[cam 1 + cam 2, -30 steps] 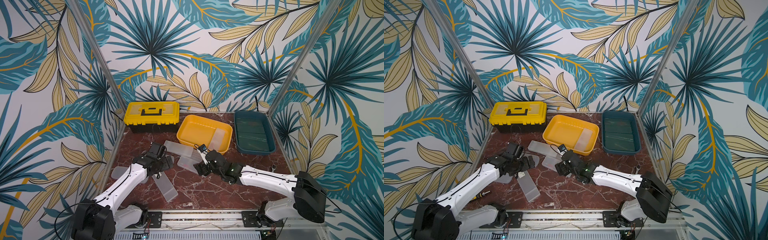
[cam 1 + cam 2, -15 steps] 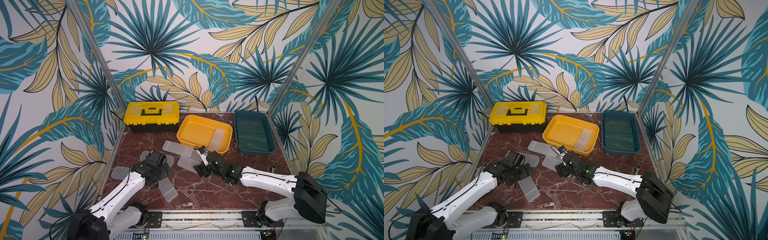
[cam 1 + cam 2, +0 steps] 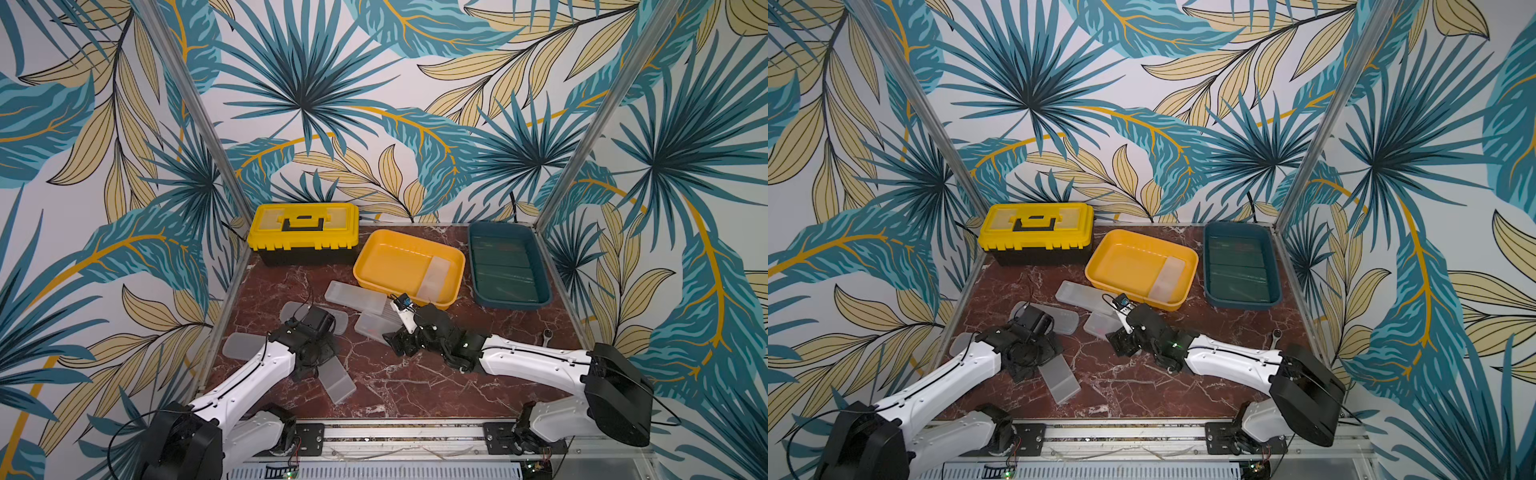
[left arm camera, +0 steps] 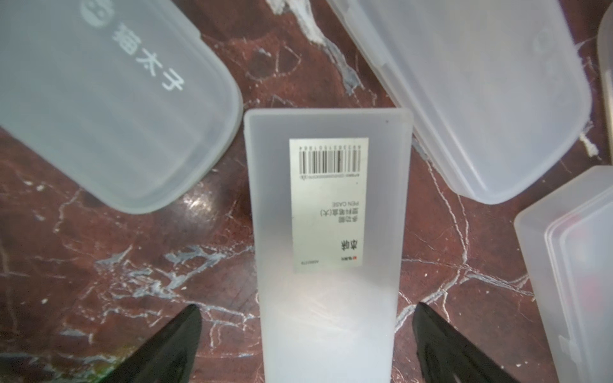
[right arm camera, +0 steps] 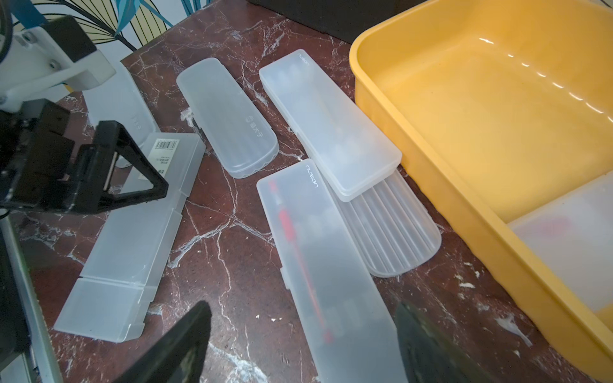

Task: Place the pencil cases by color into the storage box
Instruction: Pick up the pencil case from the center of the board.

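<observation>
Pencil cases [image 3: 355, 297] in frosted white plastic are lying loose on the marble tabletop [image 3: 395, 374], just in front of the yellow tray [image 3: 395, 262]. One white case [image 3: 434, 278] is resting inside that tray. The dark green cases [image 3: 503, 266] are sitting in the teal tray [image 3: 472, 257] beside it.

These cases are looking light, stiff and thin-walled, and their smooth faces are likely to slip under a loose pinch. Since they are lying flat, the best hold is probably across the narrow width, on the two long edges near the middle. A squeeze on the lid seam could pop a case open.

The left gripper [image 4: 306, 308] is hanging fully open over the barcode case [image 4: 326, 331]. Its black fingers [image 4: 179, 338] are straddling the case with bare marble showing on both sides, so it is gripping nothing. The right gripper [image 5: 303, 306] is standing wide over the case with a red pen inside [image 5: 318, 252]. One finger is sitting well clear of that case and the other close to its edge, and no contact is showing. A neighbouring ribbed case [image 5: 391, 232] is lying partly under another, near the yellow wall.
</observation>
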